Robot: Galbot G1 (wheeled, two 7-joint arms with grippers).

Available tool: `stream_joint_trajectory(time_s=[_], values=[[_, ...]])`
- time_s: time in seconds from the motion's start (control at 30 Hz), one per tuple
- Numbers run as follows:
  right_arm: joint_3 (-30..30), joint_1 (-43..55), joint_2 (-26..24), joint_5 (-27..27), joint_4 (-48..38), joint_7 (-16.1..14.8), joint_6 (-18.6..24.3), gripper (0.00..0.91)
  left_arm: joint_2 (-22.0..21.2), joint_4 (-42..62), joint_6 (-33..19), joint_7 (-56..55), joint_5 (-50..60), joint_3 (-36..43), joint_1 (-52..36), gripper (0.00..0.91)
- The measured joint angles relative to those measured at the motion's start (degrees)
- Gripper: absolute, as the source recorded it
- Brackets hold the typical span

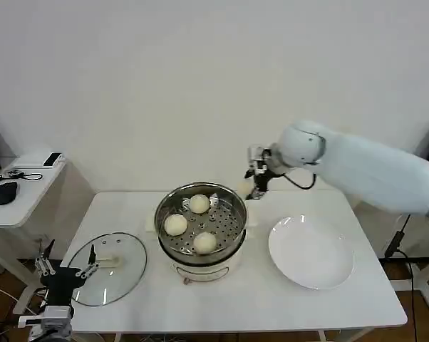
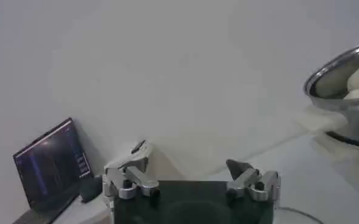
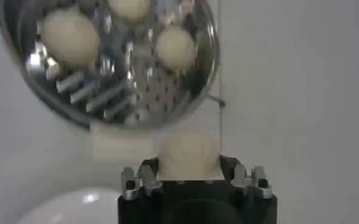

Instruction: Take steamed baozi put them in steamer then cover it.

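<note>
I had the right gripper point(image 1: 256, 179) raised just behind the far right rim of the steamer point(image 1: 232, 246), its fingers clenched on the fourth baozi point(image 3: 189, 156), which showed between them in the right wrist view. Three baozi point(image 1: 199, 204) already sat on the perforated tray point(image 3: 130, 91), and the white plate point(image 1: 312, 251) to the right lay bare. I judged the loading step nearly complete. The next move called for carrying the bun over the free part of the tray, lowering it and releasing. The left gripper point(image 1: 66, 271) waited with fingers spread at the near edge of the cover point(image 1: 107, 269), which lay flat on the table point(image 1: 271, 313) left of the steamer.
</note>
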Motion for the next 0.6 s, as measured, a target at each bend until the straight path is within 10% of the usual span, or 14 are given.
stream_joint_trajectory(time_s=[0.6], values=[[-3.89, -4.52, 6.64, 5.84, -2.47, 7.59, -5.6, 0.685, -0.76, -1.14, -0.11, -0.11, -0.1, -0.75, 0.68, 0.907]])
